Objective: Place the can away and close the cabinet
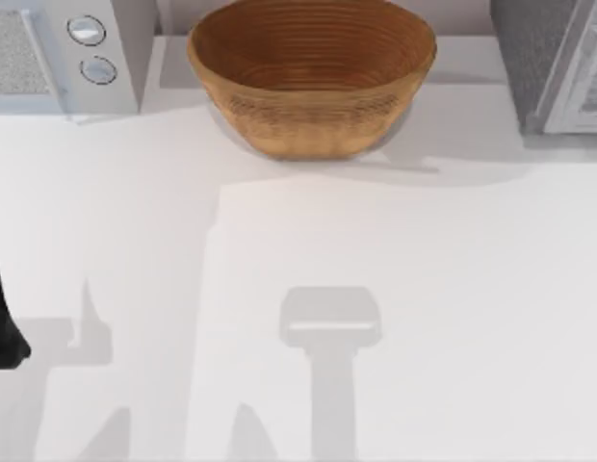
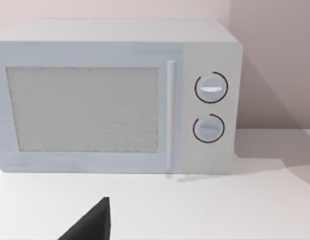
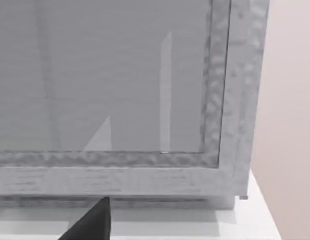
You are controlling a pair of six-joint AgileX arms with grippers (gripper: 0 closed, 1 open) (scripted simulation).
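Whether either gripper is apart or together cannot be told; the left arm (image 1: 4,322) sits at the table's (image 1: 424,318) left edge, facing the microwave (image 2: 115,97).

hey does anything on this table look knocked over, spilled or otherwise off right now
Nothing stands out. The woven bowl sits upright at the back of the white table, the microwave stands square with its door shut, and the grey cabinet shows no damage. No spills are visible.

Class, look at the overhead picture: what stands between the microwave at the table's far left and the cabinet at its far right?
In the top view, a woven bowl stands between the microwave and the cabinet.
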